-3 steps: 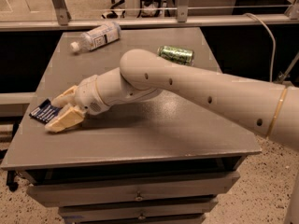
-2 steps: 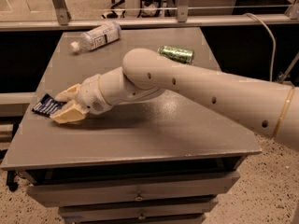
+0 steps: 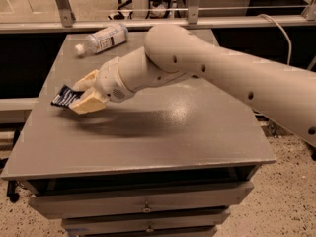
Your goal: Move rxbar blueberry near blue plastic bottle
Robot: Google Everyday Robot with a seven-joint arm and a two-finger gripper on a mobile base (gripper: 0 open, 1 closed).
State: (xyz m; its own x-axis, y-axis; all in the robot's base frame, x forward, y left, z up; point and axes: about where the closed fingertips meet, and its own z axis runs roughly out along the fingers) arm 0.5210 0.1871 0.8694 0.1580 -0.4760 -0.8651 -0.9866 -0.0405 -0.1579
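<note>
Rxbar blueberry (image 3: 63, 96) tight in end effector (image 3: 76, 98), left side of table (image 3: 148, 137)

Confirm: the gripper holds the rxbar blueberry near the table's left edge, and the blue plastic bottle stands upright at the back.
Wrong on one count: the camera view shows the blue plastic bottle lying on its side, not upright. The gripper does hold the rxbar blueberry near the left edge.

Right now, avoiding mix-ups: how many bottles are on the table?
1: the blue plastic bottle, lying far left; the arm may hide others. The gripper, front left, grips the rxbar blueberry.
</note>
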